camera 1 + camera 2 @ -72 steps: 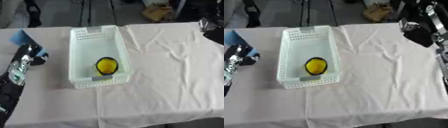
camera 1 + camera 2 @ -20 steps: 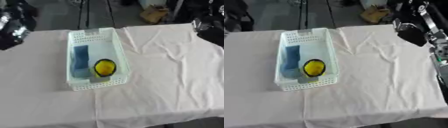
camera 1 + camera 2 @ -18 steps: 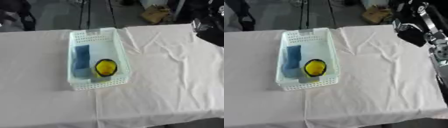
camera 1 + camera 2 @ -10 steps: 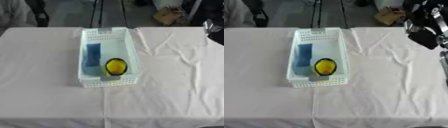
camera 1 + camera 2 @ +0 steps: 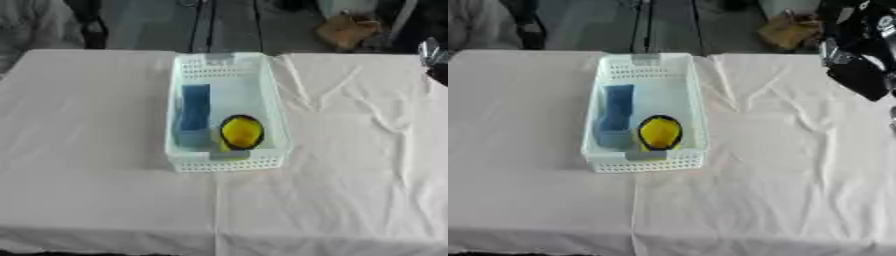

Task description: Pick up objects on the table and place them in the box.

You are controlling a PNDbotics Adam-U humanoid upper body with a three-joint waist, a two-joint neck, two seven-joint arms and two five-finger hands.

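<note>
White perforated plastic box holds a flat blue block and a round yellow object; cloth creased. Right hand: fingers unclear. Left arm gone from view.

No readable text, labels or numbers anywhere (all too blurred)

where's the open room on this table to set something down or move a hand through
Bare cloth lies left of the white basket, in front of it to the near edge, and to its right, though the right hand hangs over the far right corner. Inside the basket, the blue object and yellow object crowd the near half.
</note>
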